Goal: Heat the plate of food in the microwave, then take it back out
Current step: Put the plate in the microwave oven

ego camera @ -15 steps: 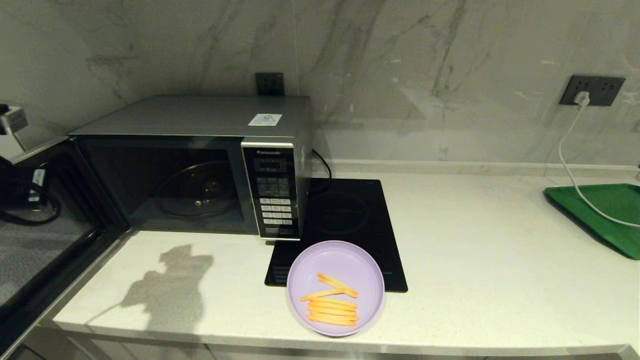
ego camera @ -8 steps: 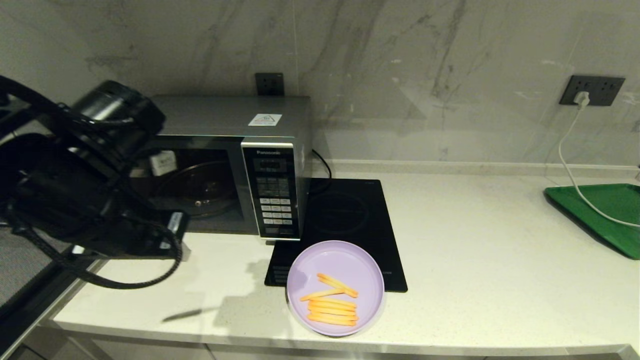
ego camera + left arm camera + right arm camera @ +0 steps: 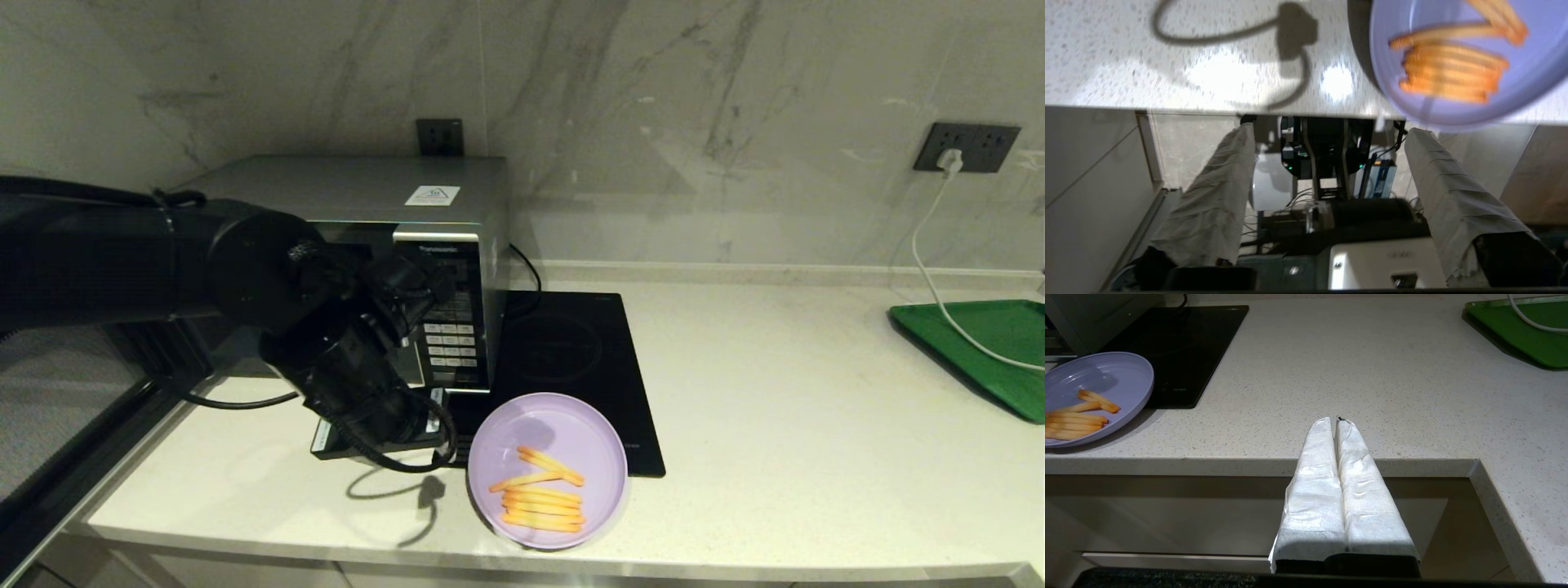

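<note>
Head view: plate of food [image 3: 547, 469] holds orange-yellow sticks [image 3: 540, 496].

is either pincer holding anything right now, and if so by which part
Nothing is held. The left pincer is open and empty beside the plate of food; the right pincer is shut on nothing above the counter edge.

Kitchen, microwave [image 3: 392, 245], hob [image 3: 563, 351], marble counter [image 3: 775, 425]

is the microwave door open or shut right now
Open: the microwave door is swung out to the left, though the left arm hides most of the cavity.
</note>
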You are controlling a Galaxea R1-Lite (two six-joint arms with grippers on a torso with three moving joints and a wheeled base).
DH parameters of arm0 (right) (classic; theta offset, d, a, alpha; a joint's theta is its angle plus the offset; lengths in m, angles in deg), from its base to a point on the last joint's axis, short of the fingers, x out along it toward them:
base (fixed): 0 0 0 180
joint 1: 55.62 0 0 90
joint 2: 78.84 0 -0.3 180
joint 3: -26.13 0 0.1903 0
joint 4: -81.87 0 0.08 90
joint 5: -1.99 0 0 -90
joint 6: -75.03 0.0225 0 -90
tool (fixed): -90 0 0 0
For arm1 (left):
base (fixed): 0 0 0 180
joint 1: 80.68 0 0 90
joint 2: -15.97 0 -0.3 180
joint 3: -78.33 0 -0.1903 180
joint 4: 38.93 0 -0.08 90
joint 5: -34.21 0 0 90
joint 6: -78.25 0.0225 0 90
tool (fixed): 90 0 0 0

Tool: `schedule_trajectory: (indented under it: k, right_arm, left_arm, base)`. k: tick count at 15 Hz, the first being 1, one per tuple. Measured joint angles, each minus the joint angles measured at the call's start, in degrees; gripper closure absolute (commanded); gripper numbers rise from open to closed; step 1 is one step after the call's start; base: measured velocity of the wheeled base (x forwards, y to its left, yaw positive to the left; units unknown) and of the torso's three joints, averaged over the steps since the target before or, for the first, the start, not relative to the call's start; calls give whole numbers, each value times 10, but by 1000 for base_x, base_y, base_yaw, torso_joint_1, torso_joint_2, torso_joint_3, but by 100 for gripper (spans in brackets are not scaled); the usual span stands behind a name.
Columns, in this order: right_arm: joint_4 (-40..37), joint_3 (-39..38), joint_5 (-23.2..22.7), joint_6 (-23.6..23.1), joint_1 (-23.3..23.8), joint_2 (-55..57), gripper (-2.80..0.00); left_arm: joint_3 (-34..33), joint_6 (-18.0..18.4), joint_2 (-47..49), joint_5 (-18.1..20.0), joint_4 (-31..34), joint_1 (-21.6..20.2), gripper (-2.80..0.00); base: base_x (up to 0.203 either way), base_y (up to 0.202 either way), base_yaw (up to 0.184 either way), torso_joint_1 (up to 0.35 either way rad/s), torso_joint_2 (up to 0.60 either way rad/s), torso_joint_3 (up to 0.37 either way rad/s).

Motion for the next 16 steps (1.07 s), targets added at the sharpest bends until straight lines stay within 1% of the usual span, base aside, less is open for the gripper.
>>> schedule_trajectory:
  k: [3,5,12,16]
  right_arm:
    - [0,0,0,0,0,0,0]
    - [0,0,0,0,0,0,0]
    - [0,0,0,0,0,0,0]
    - [0,0,0,0,0,0,0]
  left_arm:
    - [15,-2,43,-1,-29,-14,-280]
    - [27,-3,66,-4,-37,-20,-280]
    - [41,-2,108,-5,-62,-19,-280]
    - [62,-2,140,-20,-67,-18,-280]
  base:
    - [0,0,0,0,0,0]
    - [0,0,0,0,0,0]
    - [0,0,0,0,0,0]
    - [0,0,0,0,0,0]
